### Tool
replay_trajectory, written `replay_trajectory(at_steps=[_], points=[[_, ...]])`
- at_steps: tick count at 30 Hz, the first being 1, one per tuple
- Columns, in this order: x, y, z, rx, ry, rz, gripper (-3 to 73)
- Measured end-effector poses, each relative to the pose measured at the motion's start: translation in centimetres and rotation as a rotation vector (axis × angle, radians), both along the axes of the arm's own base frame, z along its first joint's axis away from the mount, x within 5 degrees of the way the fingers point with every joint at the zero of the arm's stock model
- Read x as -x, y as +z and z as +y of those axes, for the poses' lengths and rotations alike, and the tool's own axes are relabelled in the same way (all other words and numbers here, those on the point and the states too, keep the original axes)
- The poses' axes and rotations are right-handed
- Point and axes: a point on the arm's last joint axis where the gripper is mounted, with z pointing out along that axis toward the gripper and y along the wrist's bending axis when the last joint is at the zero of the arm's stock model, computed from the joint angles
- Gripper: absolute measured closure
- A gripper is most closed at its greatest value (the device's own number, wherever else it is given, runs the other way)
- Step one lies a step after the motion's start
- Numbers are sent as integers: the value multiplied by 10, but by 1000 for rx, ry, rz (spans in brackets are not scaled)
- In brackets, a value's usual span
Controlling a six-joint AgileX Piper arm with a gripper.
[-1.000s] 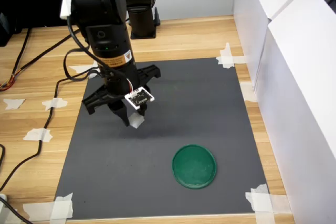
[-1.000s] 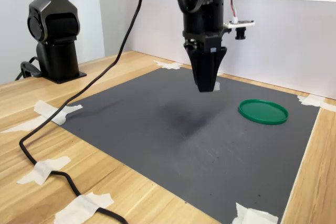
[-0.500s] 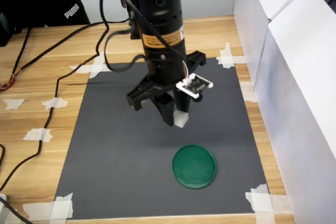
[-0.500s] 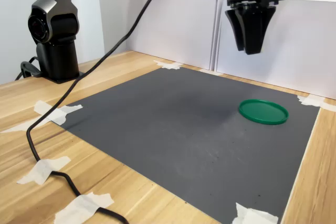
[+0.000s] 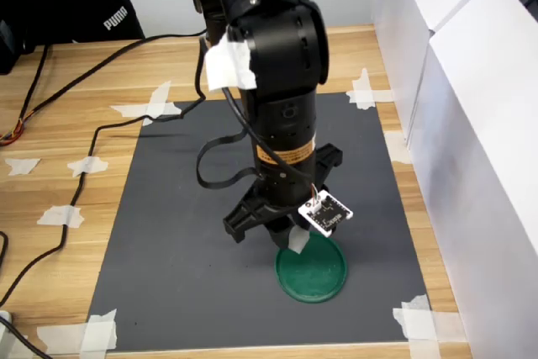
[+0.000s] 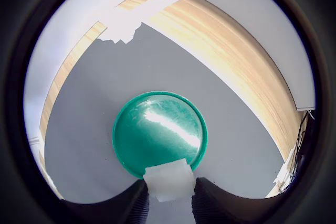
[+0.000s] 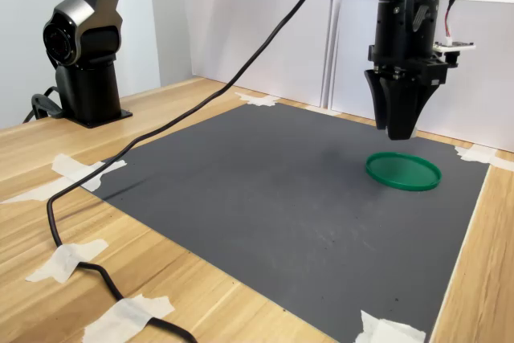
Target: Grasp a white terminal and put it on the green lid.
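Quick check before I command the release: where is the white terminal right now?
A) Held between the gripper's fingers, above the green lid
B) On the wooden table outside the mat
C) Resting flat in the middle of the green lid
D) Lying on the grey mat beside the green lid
A: in the wrist view the white terminal sits pinched between the gripper fingers, with the green lid below it.

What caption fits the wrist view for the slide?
Gripper shut on the white terminal, held above the near rim of the green lid on the dark mat.
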Motion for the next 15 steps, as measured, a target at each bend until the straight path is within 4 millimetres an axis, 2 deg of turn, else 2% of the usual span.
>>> replay_trajectory(at_steps=[15], points=[[-6, -29, 5, -5, 46, 61, 362]])
